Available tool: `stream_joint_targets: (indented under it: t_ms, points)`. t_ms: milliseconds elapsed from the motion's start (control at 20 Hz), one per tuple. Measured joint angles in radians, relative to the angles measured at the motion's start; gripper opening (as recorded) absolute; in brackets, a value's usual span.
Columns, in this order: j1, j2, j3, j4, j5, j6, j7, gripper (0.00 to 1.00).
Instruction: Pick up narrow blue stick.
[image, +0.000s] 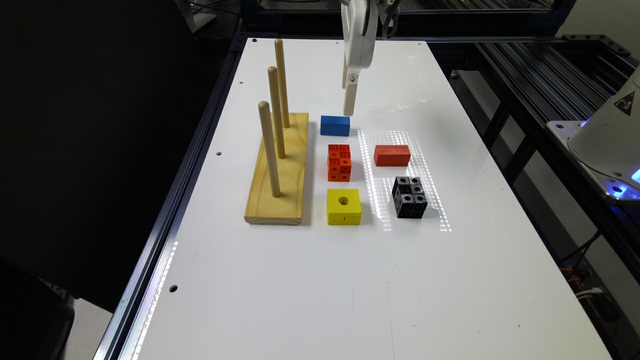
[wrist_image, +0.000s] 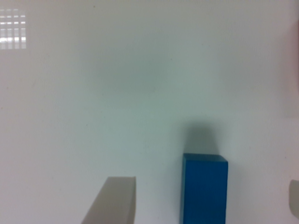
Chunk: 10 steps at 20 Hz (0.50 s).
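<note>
The narrow blue stick (image: 334, 125) is a small plain blue block lying flat on the white table (image: 320, 280), beside the far end of the wooden peg base. My gripper (image: 348, 102) hangs just above and slightly behind the stick's end toward the exterior view's right. In the wrist view the blue stick (wrist_image: 204, 189) lies between my spread fingers, nearer to one grey finger (wrist_image: 112, 200) than to the other at the frame's edge. The gripper (wrist_image: 207, 182) is open and holds nothing.
A wooden base (image: 280, 170) with three upright pegs stands at the exterior view's left of the stick. Nearer the camera lie an orange studded cube (image: 339, 162), a red plain block (image: 392, 155), a yellow block with a hole (image: 344, 206) and a black studded cube (image: 409, 196).
</note>
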Motion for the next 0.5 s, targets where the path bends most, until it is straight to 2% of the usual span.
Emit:
stream_joint_targets:
  t_ms: [100, 350, 500]
  points:
    - [0.0, 0.028, 0.001, 0.011, 0.0, 0.021, 0.0, 1.0]
    - [0.0, 0.088, 0.002, 0.075, 0.0, 0.021, 0.0, 1.0]
    - [0.001, 0.108, 0.003, 0.095, 0.0, 0.021, 0.0, 1.0]
